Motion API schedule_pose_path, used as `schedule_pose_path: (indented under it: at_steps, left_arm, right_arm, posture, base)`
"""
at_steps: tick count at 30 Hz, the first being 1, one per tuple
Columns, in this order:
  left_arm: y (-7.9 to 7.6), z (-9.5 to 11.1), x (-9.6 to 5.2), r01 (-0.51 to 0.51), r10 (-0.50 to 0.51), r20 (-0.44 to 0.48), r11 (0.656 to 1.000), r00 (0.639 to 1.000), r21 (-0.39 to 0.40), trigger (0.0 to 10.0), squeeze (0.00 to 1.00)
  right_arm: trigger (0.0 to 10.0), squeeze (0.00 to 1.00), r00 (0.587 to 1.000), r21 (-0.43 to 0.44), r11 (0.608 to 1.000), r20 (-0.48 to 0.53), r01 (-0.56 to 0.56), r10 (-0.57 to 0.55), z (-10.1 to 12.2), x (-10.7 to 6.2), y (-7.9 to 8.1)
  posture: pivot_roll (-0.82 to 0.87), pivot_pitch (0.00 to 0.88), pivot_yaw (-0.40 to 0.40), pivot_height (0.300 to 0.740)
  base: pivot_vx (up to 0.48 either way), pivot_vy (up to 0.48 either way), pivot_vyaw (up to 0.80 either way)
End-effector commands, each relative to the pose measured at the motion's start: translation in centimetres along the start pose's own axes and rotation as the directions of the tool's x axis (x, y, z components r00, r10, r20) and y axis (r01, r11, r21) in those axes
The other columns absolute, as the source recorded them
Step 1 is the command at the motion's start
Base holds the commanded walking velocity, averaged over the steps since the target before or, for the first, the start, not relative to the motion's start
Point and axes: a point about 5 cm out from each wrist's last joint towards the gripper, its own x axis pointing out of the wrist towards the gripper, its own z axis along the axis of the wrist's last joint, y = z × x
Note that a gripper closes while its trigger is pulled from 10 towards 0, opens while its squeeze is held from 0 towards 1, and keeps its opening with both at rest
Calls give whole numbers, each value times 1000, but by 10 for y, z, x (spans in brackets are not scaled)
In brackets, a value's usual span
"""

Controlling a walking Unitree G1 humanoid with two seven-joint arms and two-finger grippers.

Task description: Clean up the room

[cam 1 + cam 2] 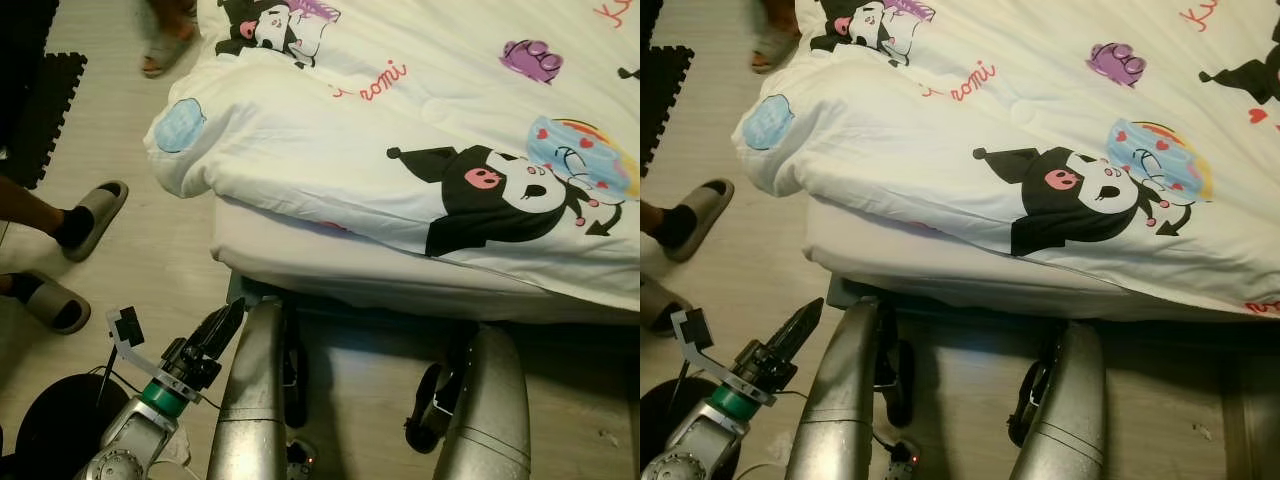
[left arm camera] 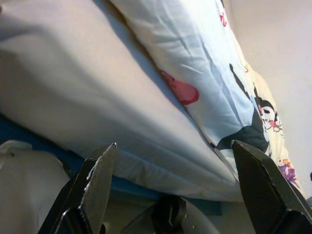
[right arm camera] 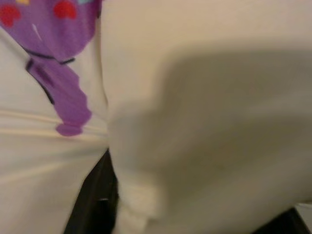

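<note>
— Pale wooden floor point(image 1: 170, 270) is around the robot; what is closest to it?

— Nearest are its own two silver legs point(image 1: 250, 400), and on the near left the left gripper point(image 1: 222, 325), low beside the left leg. Its fingers point(image 2: 95, 187) stand wide apart with nothing between them, and they point at the side of the mattress point(image 1: 330, 265).

— And the right gripper?

— I cannot tell if it is open or closed. Its wrist camera is pressed against blurred white cloth with a purple print point(image 3: 68, 73).

— Where is the bedding?

— The white cartoon duvet point(image 1: 400, 110) lies over the mattress, from the middle to the far right, and its corner hangs over the mattress edge on the left.

— Anything else?

— On the left, a person's feet in grey slippers point(image 1: 95, 215) stand on the floor, beside a black foam mat point(image 1: 45, 110). Far left, another slippered foot point(image 1: 165, 50) is near the bed.
</note>
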Motion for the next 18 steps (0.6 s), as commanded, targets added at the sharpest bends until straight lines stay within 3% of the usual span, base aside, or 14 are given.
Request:
schedule_pose_path:
  at_steps: [1, 4, 9, 14, 18]
  left_arm:
    - [11, -1, -13, -61, 61, 4, 998, 998, -8, 10000, 0]
    - [12, -2, -12, -60, 60, 8, 998, 998, -13, 10000, 0]
    - [13, -5, -10, -56, 56, 8, 998, 998, -19, 10000, 0]
    - [14, -14, 0, -31, 30, -15, 999, 999, -38, 10000, 0]
    - [15, -15, 3, -26, 25, -22, 999, 999, -41, 10000, 0]
  right_arm:
    - [10000, 1000, 992, -137, 985, -65, 101, -111, -10, 2, -25]
    - [10000, 1000, 989, -199, 974, -74, 108, -125, -3, 1, -33]
    - [10000, 1000, 988, -212, 972, -92, 102, -124, -1, 0, -38]
    - [10000, 1000, 954, -284, 954, -299, -99, 10, -24, -15, -38]
    - [10000, 1000, 934, -323, 934, -356, -152, 29, -32, -23, -43]
  posture:
    - [-68, 295, 149, 576]
    - [-86, 288, 138, 576]
    - [-109, 280, 133, 576]
    - [-169, 269, 123, 576]
    - [-191, 268, 130, 576]
  base:
    - [0, 0, 0]
    - [0, 0, 0]
    - [0, 0, 0]
    - [0, 0, 0]
    - [0, 0, 0]
